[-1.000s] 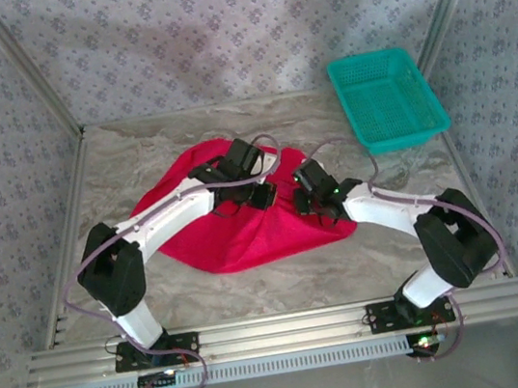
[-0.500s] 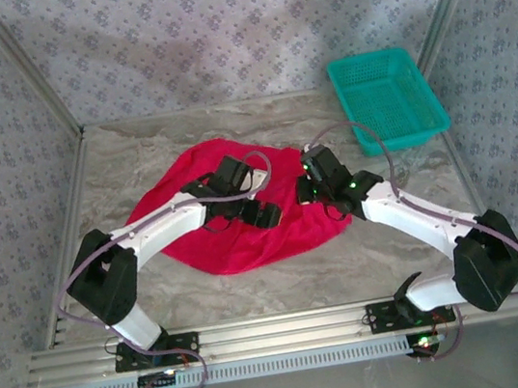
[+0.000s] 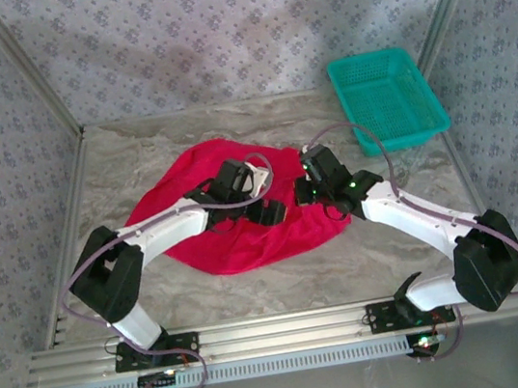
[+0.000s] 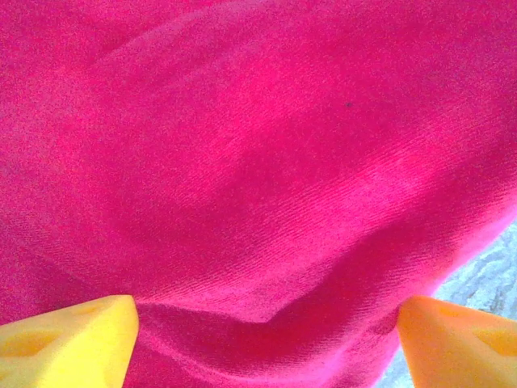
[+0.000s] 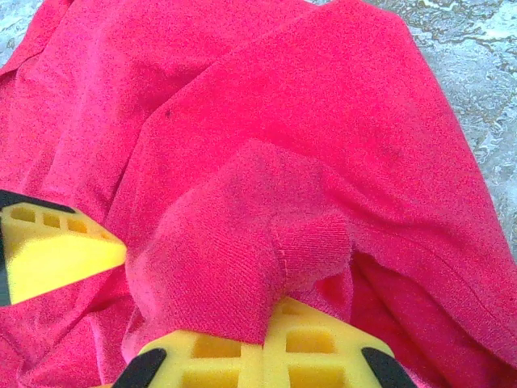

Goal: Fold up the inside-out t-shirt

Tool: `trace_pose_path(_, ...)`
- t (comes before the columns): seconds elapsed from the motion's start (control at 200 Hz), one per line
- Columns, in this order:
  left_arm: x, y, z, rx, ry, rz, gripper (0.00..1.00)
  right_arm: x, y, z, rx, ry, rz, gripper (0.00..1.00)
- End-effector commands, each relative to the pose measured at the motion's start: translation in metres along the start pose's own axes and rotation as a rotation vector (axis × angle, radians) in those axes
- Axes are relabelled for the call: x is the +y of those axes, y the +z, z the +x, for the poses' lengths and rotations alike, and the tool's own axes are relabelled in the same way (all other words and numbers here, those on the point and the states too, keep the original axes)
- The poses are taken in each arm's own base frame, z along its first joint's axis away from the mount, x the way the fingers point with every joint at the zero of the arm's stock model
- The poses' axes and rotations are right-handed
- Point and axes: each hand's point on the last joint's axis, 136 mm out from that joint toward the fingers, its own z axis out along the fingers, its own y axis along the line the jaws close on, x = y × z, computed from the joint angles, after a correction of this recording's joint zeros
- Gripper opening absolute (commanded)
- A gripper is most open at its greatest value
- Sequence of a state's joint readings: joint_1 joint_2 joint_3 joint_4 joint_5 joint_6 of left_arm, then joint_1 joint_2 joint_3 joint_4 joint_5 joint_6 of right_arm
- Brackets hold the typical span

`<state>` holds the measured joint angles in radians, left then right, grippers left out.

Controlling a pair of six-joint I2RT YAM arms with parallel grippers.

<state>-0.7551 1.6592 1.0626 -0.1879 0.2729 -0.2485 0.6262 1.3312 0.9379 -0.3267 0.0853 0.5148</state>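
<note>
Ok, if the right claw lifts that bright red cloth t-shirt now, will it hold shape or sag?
Probably sags: the bright red cloth t-shirt lies in soft crumpled folds, so it should hang limp from the pinch. Likely light: the fold bunched at the right claw looks thin. Pushed, it would probably wrinkle rather than slide on the marbled table.

The t-shirt (image 3: 247, 244) is bright red, the basket (image 3: 387, 97) teal — the table (image 3: 137, 163) marbled grey.

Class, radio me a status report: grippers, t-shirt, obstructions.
Grippers: left gripper open above the t-shirt, right gripper shut on a fold of it. Bunched, not folded. Teal basket sits apart, far right.
</note>
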Motion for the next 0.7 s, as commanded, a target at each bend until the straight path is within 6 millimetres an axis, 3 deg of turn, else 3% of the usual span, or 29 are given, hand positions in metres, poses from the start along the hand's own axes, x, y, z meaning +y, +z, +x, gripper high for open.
trace_pose_path(0.0, -0.008, 0.008, 0.005, -0.016, 0.040, -0.011, 0.88, 0.002, -0.003, -0.008, -0.003, 0.005, -0.012, 0.00)
trace_pose_path(0.215, -0.011, 0.009, 0.005, -0.054, 0.085, -0.059, 0.89, -0.001, 0.000, -0.006, 0.014, 0.017, -0.019, 0.00)
trace_pose_path(0.315, 0.001, 0.009, 0.008, -0.044, 0.100, -0.122, 0.72, 0.000, -0.002, -0.006, 0.012, 0.017, -0.024, 0.00)
trace_pose_path(0.485, 0.018, -0.003, 0.000, -0.059, 0.119, -0.234, 0.24, 0.001, -0.004, -0.006, 0.014, 0.015, -0.030, 0.00)
trace_pose_path(0.695, 0.016, -0.020, -0.010, -0.083, 0.142, -0.262, 0.08, 0.000, -0.002, -0.004, 0.019, 0.005, -0.025, 0.00)
